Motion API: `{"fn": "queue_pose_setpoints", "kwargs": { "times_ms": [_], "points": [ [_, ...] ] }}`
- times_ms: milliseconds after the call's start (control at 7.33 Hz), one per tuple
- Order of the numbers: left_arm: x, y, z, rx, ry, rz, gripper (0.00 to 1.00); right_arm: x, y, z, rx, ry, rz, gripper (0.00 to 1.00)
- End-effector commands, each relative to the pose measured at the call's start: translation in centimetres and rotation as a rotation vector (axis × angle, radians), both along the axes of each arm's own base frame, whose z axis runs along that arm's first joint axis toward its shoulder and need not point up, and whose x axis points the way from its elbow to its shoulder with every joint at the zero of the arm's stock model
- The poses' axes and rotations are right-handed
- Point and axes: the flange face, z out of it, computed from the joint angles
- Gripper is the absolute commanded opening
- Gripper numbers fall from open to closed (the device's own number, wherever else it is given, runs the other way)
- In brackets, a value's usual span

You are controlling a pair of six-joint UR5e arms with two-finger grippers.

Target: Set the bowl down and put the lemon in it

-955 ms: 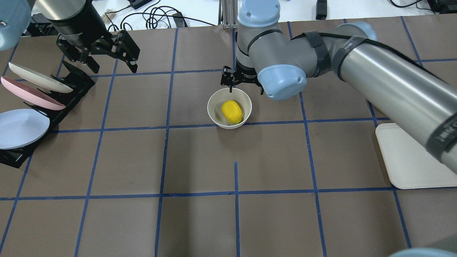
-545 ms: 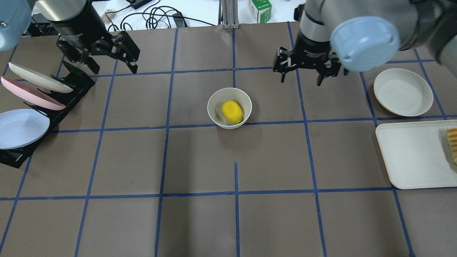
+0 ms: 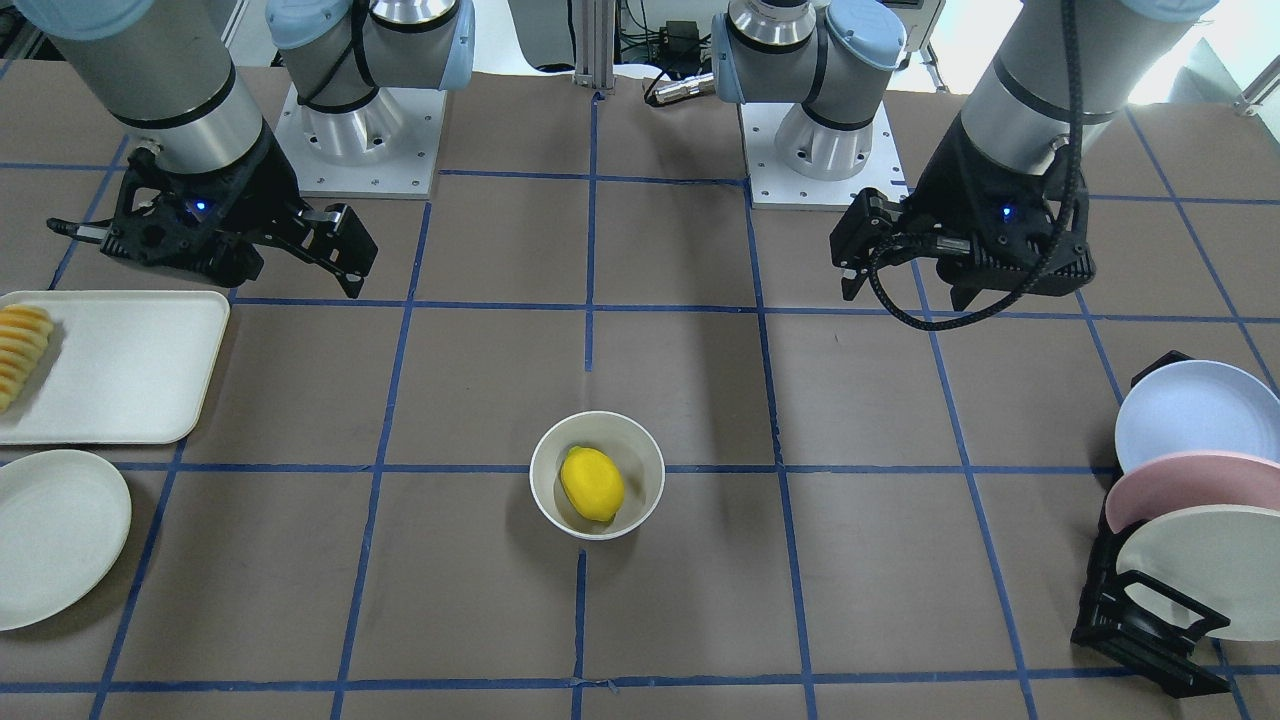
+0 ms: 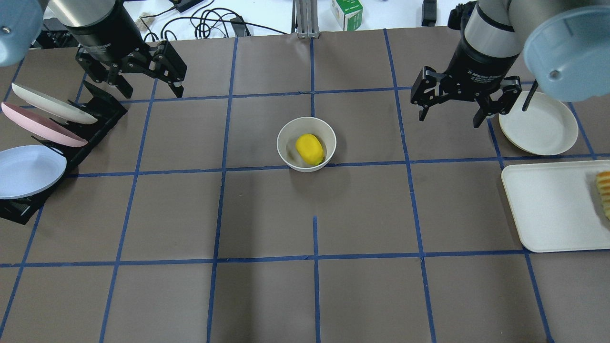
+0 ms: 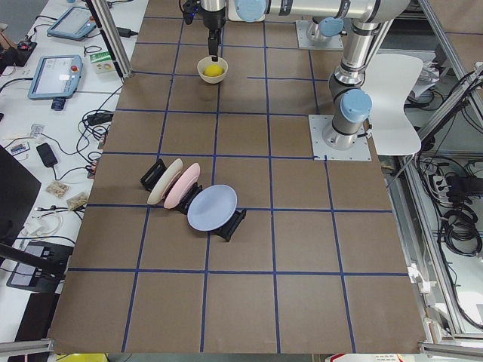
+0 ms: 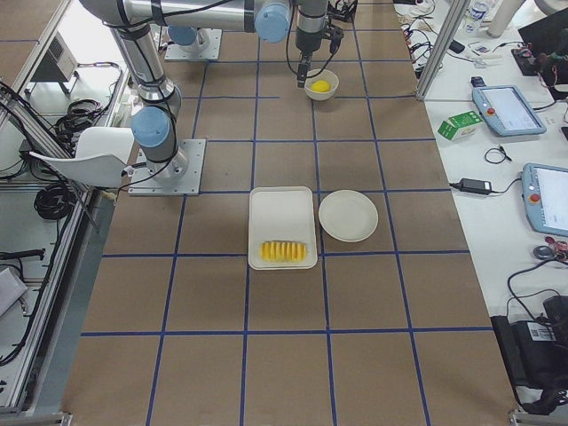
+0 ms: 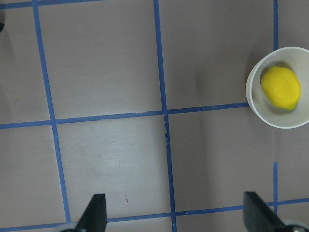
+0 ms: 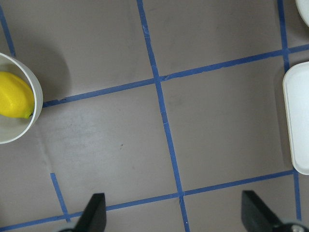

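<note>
The off-white bowl [image 4: 286, 143] stands upright near the table's middle with the yellow lemon [image 4: 309, 149] lying inside it. Both also show in the front view, the bowl [image 3: 547, 485] and the lemon [image 3: 591, 484]. My right gripper [image 4: 449, 119] is open and empty, hovering well to the bowl's right, beside a flat plate. Its wrist view shows the bowl [image 8: 17, 134] and lemon [image 8: 13, 96] at the left edge. My left gripper [image 4: 152, 90] is open and empty at the far left, near the rack. Its wrist view shows the lemon [image 7: 280, 87] at the right.
A black rack [image 4: 97, 102] holds three upright plates at the left edge. A flat off-white plate [image 4: 538, 123] lies at the right. In front of it is a white tray [image 4: 548, 209] with a ridged bread roll.
My right arm has pulled back from just behind the bowl and swung far to the right, uncovering the plate and tray. The lemon and bowl stay put. The left arm has not moved.
</note>
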Motion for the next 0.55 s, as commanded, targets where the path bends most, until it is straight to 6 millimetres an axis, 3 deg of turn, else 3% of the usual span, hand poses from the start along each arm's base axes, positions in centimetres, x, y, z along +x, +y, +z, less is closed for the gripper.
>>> {"fn": "queue_pose_setpoints", "kwargs": {
  "times_ms": [0, 409],
  "points": [
    [-0.15, -0.15, -0.20, 0.003, 0.000, -0.003, 1.00, -0.13, 0.43, -0.23, 0.005, 0.000, 0.006, 1.00],
    [-0.15, 0.00, 0.05, -0.001, 0.000, -0.003, 1.00, -0.21, 0.19, 0.42, -0.015, -0.002, 0.059, 1.00]
  ]
}}
